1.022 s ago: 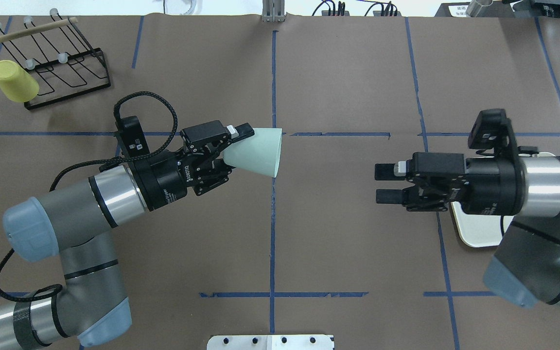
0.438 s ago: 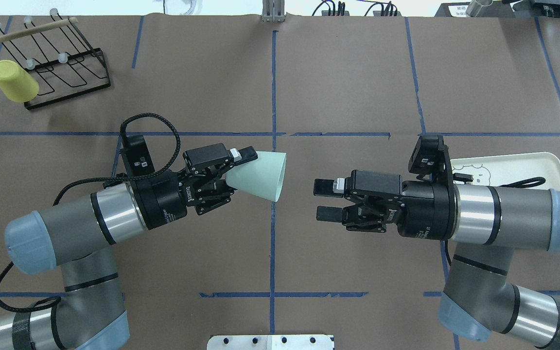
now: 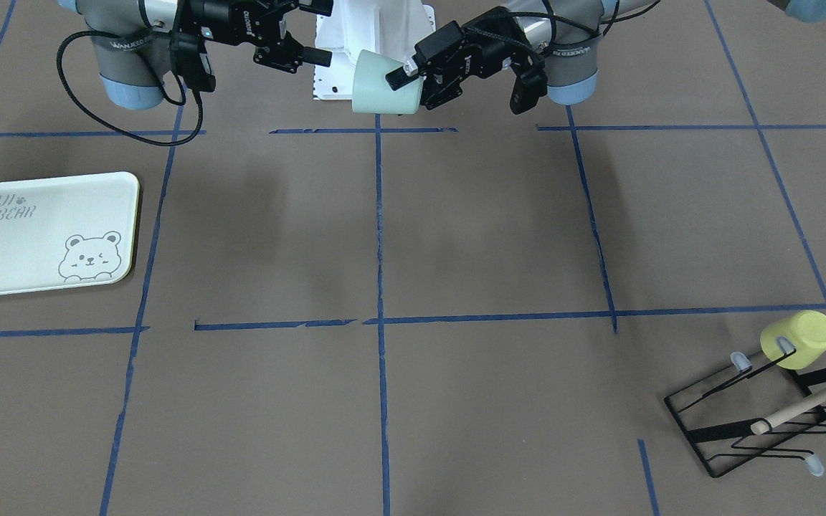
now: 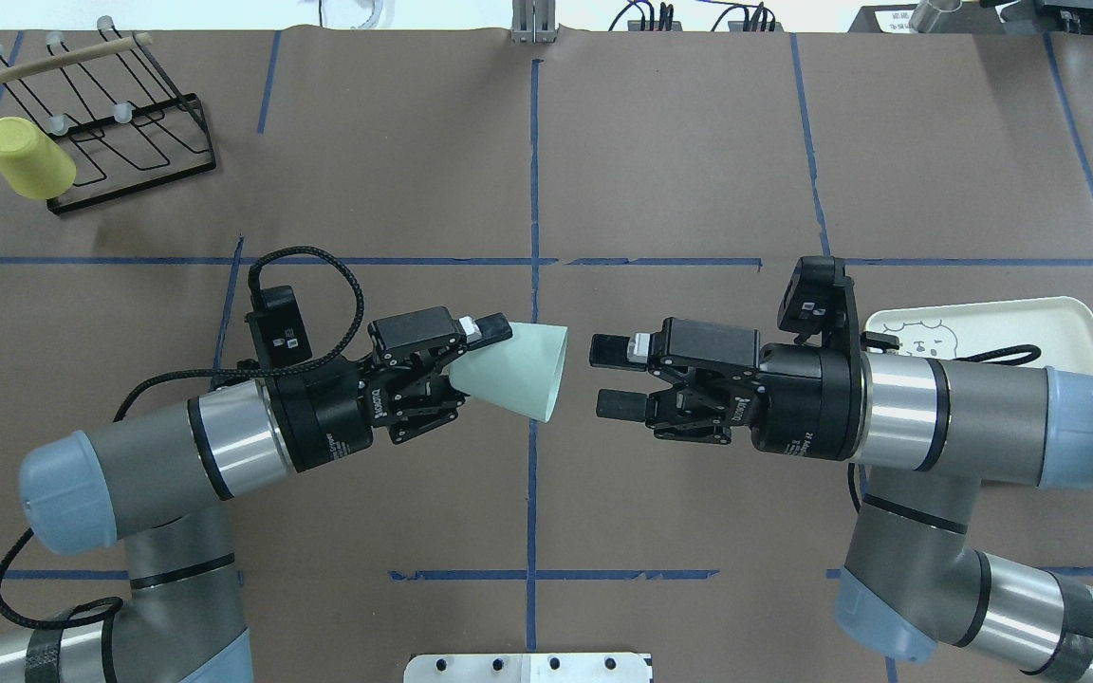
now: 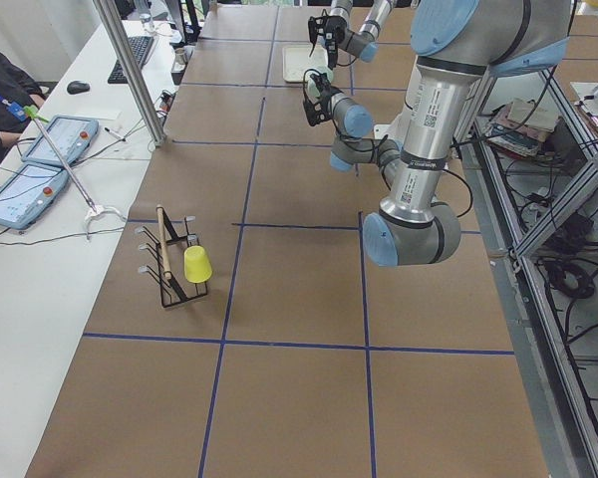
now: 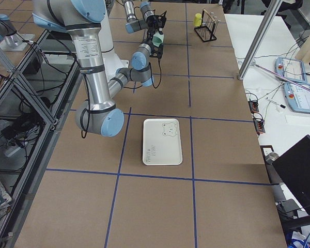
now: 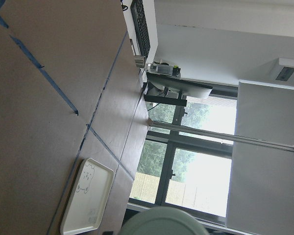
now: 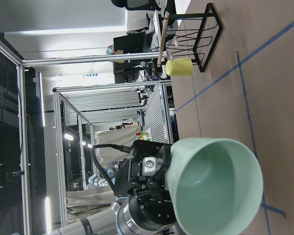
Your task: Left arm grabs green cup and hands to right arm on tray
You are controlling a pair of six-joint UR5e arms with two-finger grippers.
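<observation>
My left gripper [image 4: 482,362] is shut on the base end of the pale mint-green cup [image 4: 520,370] and holds it sideways in the air over the table's middle line, mouth toward the right arm. In the front view the cup [image 3: 381,87] hangs high near the robot's base. My right gripper [image 4: 611,378] is open and empty, its fingertips a short gap from the cup's rim. The right wrist view looks straight into the cup's mouth [image 8: 216,186]. The cream tray [image 4: 1064,327] with the bear drawing lies at the right, partly under the right arm, and shows whole in the front view [image 3: 33,240].
A black wire rack [image 4: 124,128] stands at the far left corner with a yellow-green cup [image 4: 29,159] hung on it. Blue tape lines cross the brown table cover. A white mounting plate [image 4: 527,667] sits at the near edge.
The right arm has swung left from over the tray until its open fingers nearly reach the cup's rim. The left arm has shifted the cup slightly right and toward the robot.
</observation>
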